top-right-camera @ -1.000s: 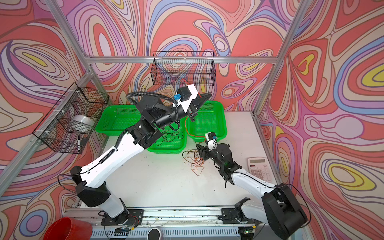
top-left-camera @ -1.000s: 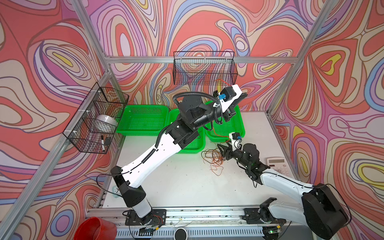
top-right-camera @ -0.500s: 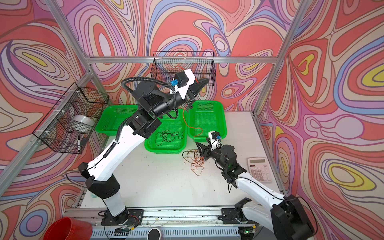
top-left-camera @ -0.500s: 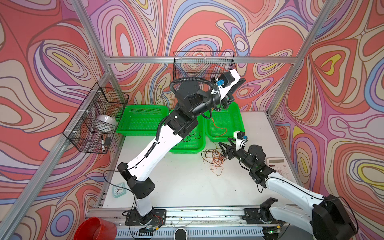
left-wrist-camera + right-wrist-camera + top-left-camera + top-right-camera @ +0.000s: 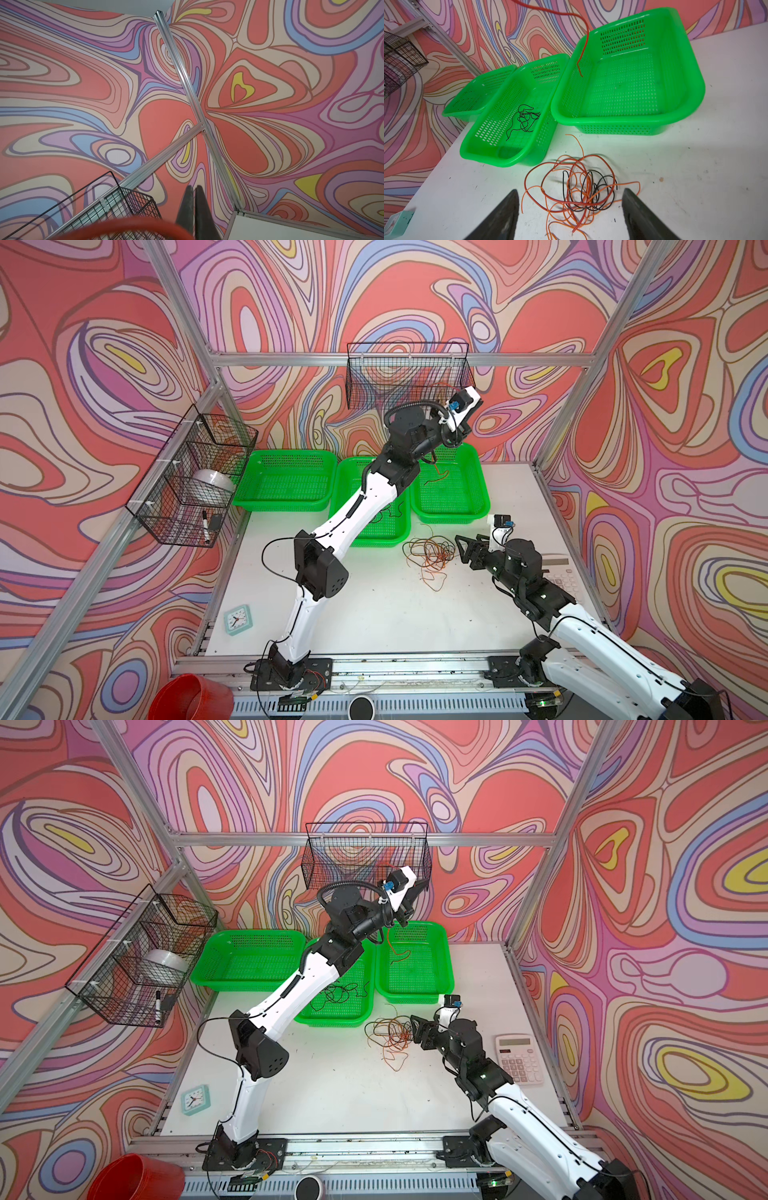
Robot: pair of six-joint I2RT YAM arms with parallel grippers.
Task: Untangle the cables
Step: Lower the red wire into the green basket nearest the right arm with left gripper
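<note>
On the worktop, the tangle of cables is found just ahead of the right jaws, which are spread wide and empty. Into the green basket below the closed left jaws hangs the gripped red cable; it should be lowered slowly, then released.

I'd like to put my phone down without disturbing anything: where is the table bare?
Widest bare patch: the front of the table, between the two arm bases, in front of the cable tangle. A smaller one lies right of the right green basket, behind the calculator. Crowded: between the middle basket, tangle and right arm's open jaws.
</note>
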